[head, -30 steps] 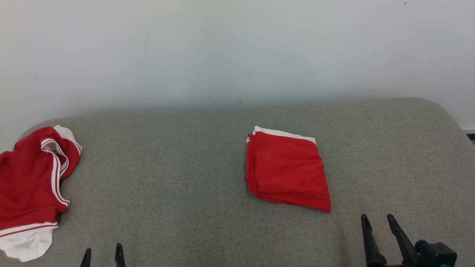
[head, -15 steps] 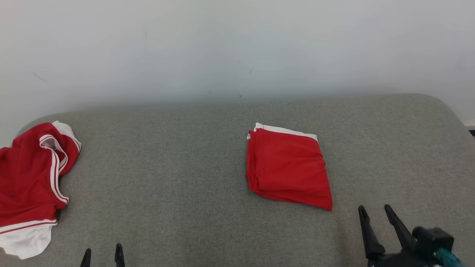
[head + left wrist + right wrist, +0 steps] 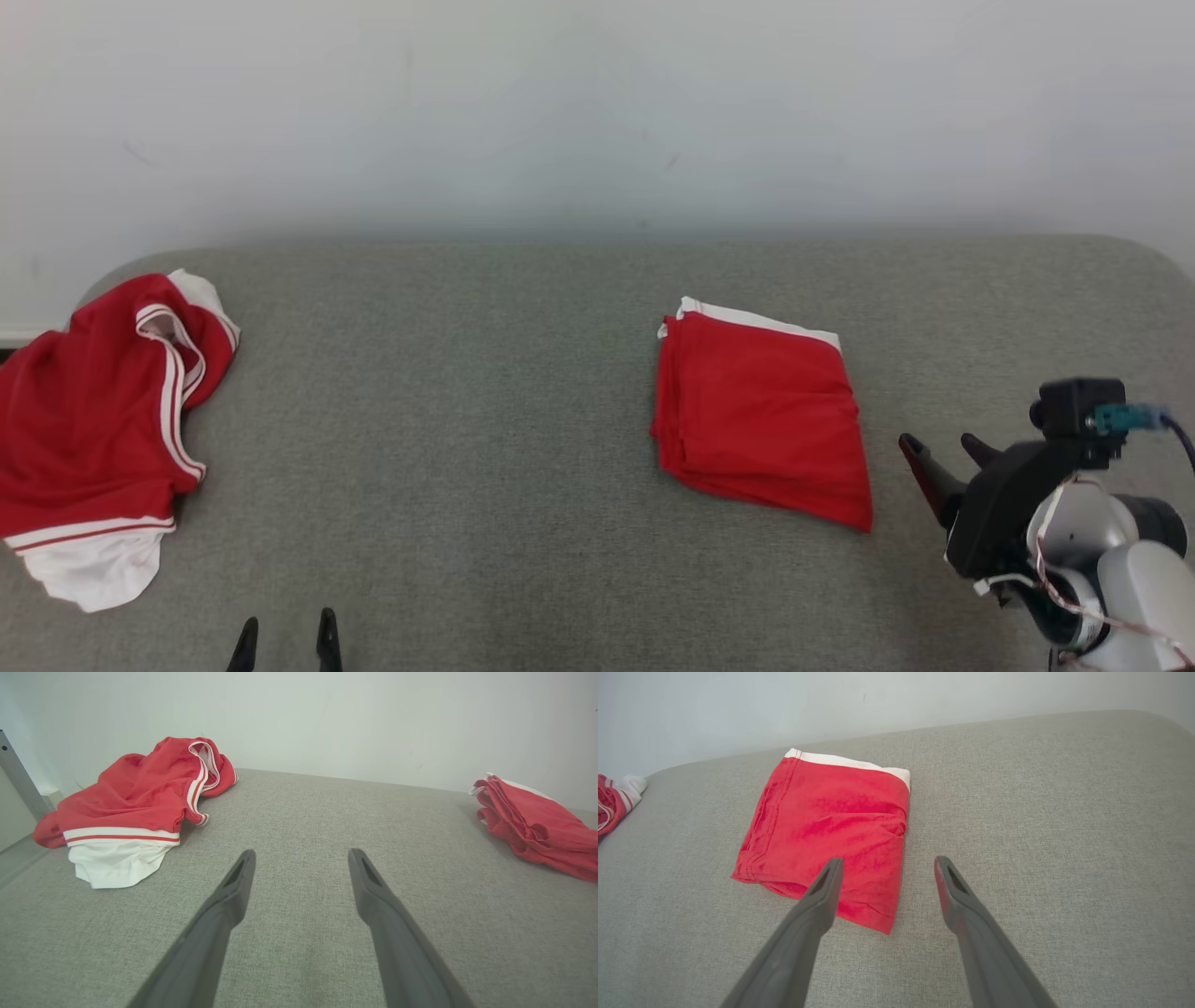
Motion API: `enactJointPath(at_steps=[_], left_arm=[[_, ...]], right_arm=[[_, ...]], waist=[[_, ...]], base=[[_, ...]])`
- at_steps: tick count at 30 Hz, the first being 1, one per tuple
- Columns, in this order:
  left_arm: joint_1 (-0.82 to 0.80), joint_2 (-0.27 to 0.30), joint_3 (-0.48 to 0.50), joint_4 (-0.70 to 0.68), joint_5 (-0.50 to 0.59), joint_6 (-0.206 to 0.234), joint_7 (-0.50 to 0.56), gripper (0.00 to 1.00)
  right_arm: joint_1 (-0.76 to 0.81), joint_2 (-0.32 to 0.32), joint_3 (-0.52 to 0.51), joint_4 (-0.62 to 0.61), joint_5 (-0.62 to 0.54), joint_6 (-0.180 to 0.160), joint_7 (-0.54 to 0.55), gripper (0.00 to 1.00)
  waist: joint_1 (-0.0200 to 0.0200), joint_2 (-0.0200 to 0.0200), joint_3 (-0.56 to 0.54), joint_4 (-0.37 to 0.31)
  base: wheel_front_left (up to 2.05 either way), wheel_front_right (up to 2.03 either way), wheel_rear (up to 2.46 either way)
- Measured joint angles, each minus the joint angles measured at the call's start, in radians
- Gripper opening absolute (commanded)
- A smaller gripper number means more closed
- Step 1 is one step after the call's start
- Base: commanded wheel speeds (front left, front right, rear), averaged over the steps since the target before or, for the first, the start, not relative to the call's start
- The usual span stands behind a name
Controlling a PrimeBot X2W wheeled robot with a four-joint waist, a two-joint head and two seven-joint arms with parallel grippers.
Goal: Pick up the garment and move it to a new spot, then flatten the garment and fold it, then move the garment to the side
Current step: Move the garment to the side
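Note:
A red garment point(image 3: 761, 420) with a white band lies folded into a neat square, right of the middle of the grey padded surface point(image 3: 467, 373). It shows in the right wrist view point(image 3: 831, 821) and at the edge of the left wrist view point(image 3: 532, 826). My right gripper point(image 3: 936, 441) hovers open just right of the folded square's near corner, holding nothing point(image 3: 888, 861). My left gripper point(image 3: 288, 627) is open and empty at the near edge point(image 3: 302, 854).
A second red and white garment point(image 3: 89, 429) lies crumpled at the far left end of the surface point(image 3: 135, 793). A pale wall point(image 3: 597, 112) runs along the back. The surface's corners are rounded at both ends.
The right arm has risen and swung forward, closer to the folded garment's right side. The head camera has shifted, so the whole picture moved. Both garments lie where they were.

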Motion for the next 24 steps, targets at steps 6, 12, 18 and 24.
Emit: enactJointPath(at_steps=[6,12,18,24], left_arm=[[-0.003,0.000,-0.031,-0.006,0.002,0.001,0.000,1.00],[-0.043,0.000,-0.072,-0.022,0.005,-0.004,0.000,1.00],[-0.065,0.000,-0.099,-0.044,-0.004,-0.003,0.000,1.00],[-0.081,0.000,-0.123,-0.057,-0.011,0.006,0.000,1.00]], right_arm=[[-0.102,0.028,-0.105,0.074,-0.041,0.000,0.201,1.00],[-0.199,0.064,-0.244,0.153,-0.129,0.000,0.272,1.00],[-0.249,0.065,-0.324,0.202,-0.196,0.000,0.278,1.00],[-0.283,0.083,-0.389,0.254,-0.253,0.000,0.266,1.00]], waist=[[0.0000,-0.0001,0.025,0.042],[0.0001,0.0000,0.075,0.106],[0.0001,0.0000,0.129,0.163],[0.0002,0.0000,0.187,0.211]], base=[[0.00,0.00,0.00],[0.00,0.00,0.00],[0.00,0.00,0.00],[0.00,0.00,0.00]])
